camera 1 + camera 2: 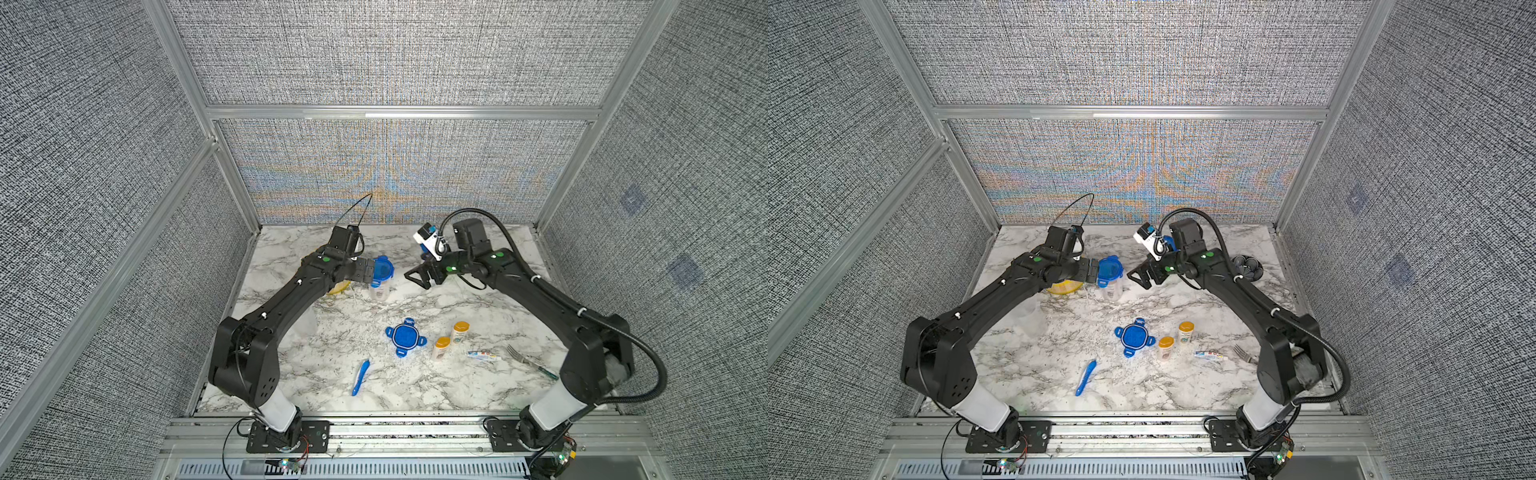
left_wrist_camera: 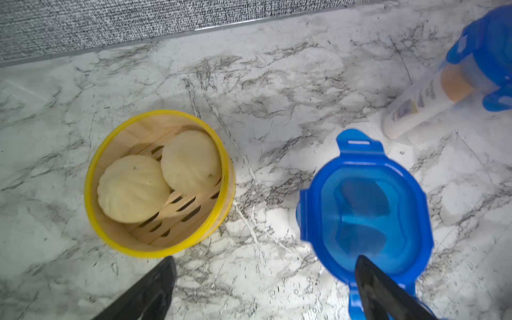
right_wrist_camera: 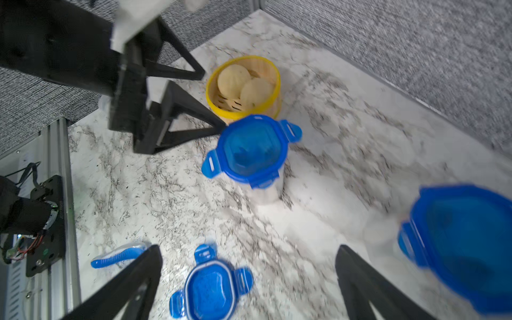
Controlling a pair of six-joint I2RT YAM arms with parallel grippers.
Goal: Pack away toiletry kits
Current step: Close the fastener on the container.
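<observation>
Tub (image 1: 380, 287), lidded, stands far back on the table (image 1: 316, 374) in both top views. The left gripper (image 1: 366, 271) is at its lid; the right gripper (image 1: 419, 279) is near, apart. Loose lid (image 1: 405, 337), upright bottles (image 1: 460, 331), toothpaste (image 1: 482, 354) and toothbrush (image 1: 360, 377) sit nearer the bases.

Left wrist view: jaws spread wide, gripping nothing. One finger (image 2: 382, 291) overlaps the tub's lid, beside the steamer (image 2: 110, 171).

Right wrist view: jaws wide, empty. A second lidded tub (image 3: 465, 243) is close by.

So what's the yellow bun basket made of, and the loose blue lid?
The basket looks like pale wood or bamboo, with a slatted floor and painted-looking yellow rim. The loose lid seems glossy moulded plastic with clip tabs.
</observation>
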